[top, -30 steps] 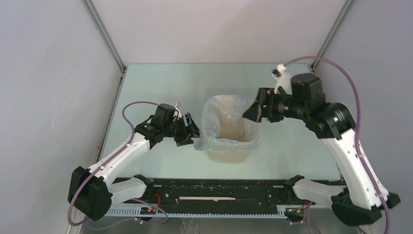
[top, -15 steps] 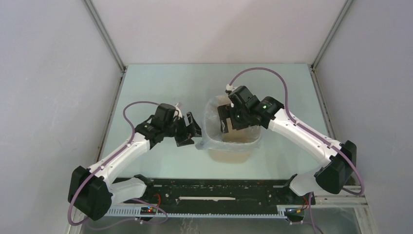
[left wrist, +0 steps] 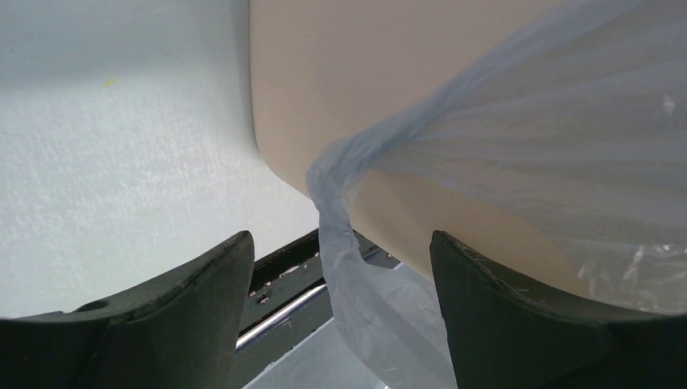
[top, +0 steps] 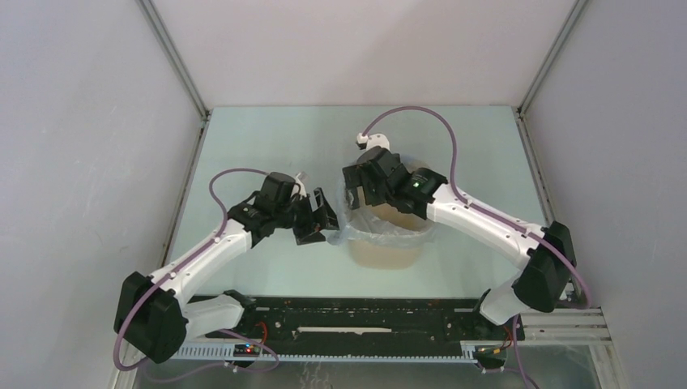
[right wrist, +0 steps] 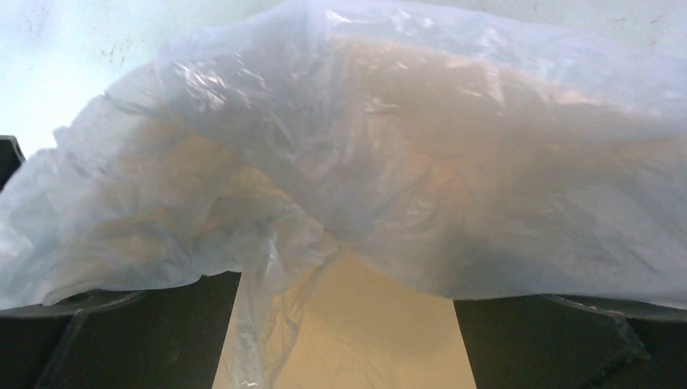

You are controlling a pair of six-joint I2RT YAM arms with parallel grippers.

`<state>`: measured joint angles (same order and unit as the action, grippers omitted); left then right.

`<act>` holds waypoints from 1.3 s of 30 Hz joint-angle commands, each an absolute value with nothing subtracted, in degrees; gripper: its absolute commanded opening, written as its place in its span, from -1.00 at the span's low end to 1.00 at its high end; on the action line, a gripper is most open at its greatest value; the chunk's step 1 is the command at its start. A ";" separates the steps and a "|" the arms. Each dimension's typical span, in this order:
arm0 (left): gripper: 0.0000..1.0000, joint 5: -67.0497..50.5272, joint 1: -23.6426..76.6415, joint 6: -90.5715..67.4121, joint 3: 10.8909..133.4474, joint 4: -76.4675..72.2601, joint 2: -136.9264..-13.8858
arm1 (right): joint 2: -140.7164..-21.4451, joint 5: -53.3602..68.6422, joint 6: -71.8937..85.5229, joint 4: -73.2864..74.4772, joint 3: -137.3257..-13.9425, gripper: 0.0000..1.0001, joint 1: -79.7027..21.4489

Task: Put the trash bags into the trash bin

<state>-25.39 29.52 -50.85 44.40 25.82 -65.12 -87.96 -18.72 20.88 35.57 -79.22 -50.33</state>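
The beige trash bin (top: 387, 253) stands mid-table with the pale blue-grey trash bag (top: 381, 231) lining its mouth and folded over the rim. My left gripper (top: 322, 219) is open beside the bin's left wall. In the left wrist view a loose strand of the bag (left wrist: 347, 284) hangs between its open fingers (left wrist: 186, 308), untouched, below the bin wall (left wrist: 324, 81). My right gripper (top: 355, 190) is open above the bin's far-left rim. In the right wrist view bag film (right wrist: 389, 146) lies across its spread fingers (right wrist: 559, 340), whose tips are hidden. The bin's inside (right wrist: 381, 332) shows between them.
The pale green table (top: 267, 146) is walled by grey panels on three sides. A black rail (top: 364, 312) with both arm bases runs along the near edge. The right arm's purple cable (top: 421, 113) arcs over the far table.
My right arm has swung from the bin's right side across its mouth to the far-left rim. The bag's raised far edge has dropped. My left arm has barely moved.
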 commanded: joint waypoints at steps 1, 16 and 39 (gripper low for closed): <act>0.67 -26.50 30.06 -48.73 44.00 25.05 -65.67 | -80.75 -20.12 21.22 39.38 -78.47 0.99 -50.45; 0.23 -23.27 29.97 -44.45 43.97 27.04 -75.56 | -80.82 -22.99 23.75 29.77 -70.49 0.87 -44.99; 0.05 -16.59 31.46 -37.52 50.05 31.54 -80.51 | -78.66 -20.73 20.46 32.03 -71.03 0.82 -43.96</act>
<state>-15.31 31.11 -38.02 49.95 32.38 -82.70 -77.14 -19.03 22.70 36.47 -71.85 -45.12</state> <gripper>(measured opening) 0.525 0.909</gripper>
